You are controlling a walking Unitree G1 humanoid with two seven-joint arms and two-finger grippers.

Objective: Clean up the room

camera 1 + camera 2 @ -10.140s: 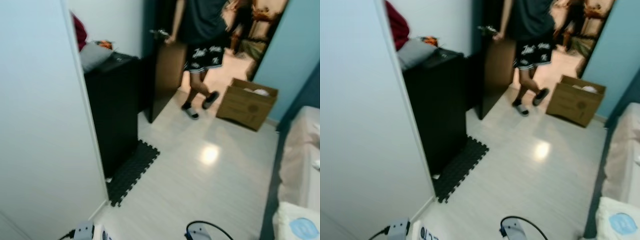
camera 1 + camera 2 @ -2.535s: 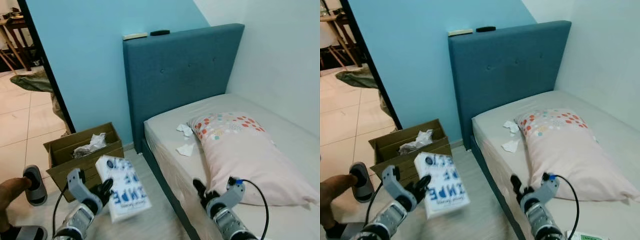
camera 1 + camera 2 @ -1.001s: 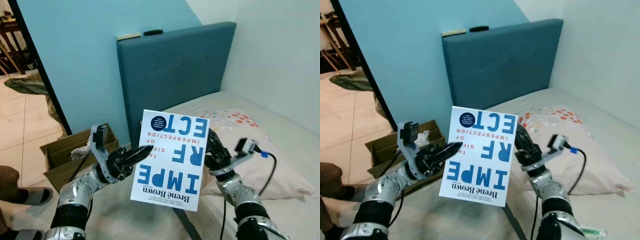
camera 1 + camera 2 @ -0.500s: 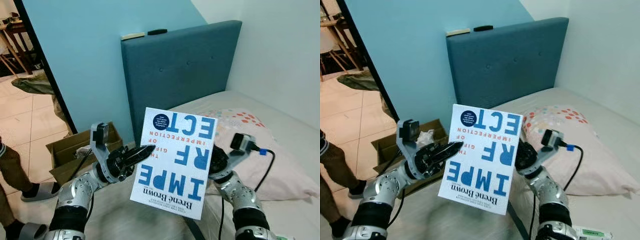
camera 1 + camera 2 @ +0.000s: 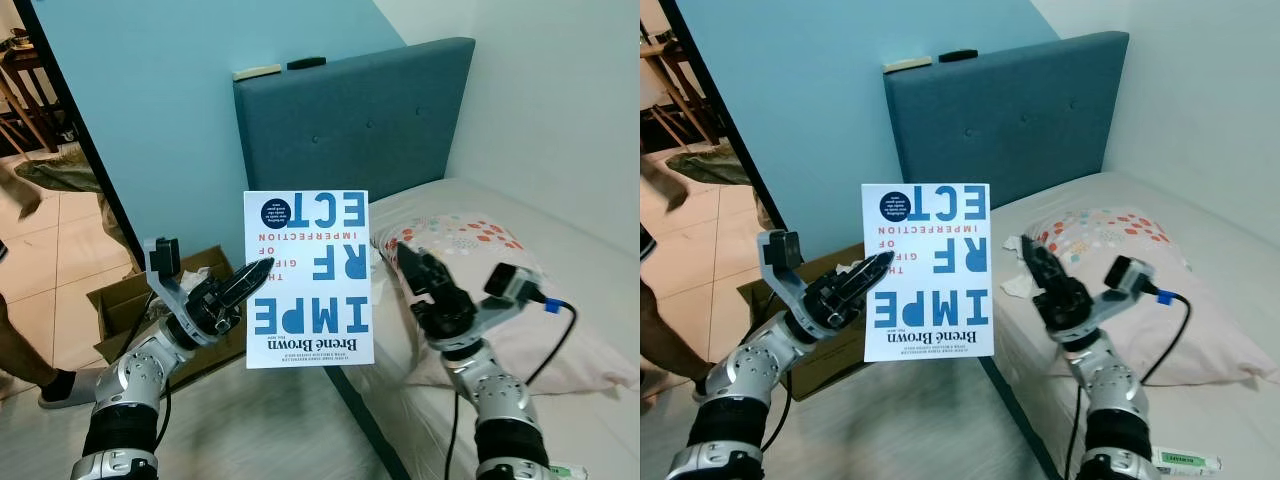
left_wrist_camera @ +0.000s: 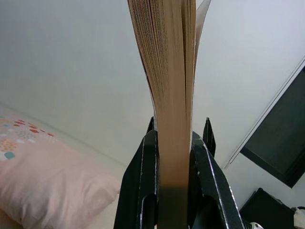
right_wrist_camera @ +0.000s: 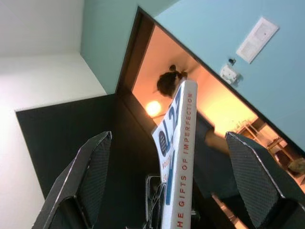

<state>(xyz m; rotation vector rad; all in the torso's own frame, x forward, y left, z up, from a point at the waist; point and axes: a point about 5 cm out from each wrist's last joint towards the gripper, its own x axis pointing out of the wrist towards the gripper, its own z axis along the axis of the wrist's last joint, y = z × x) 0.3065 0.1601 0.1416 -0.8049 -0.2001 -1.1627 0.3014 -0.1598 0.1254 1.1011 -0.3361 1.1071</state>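
Blue wall (image 5: pixel 170 110), teal padded headboard (image 5: pixel 350 130), pale floor (image 5: pixel 270 430)

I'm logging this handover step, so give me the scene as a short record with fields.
held item: book, cover upside down, upright in the air
left gripper: shut on the book's edge
right gripper: open, apart from the book
bed: pillow, crumpled tissues
floor: cardboard box beside the headboard
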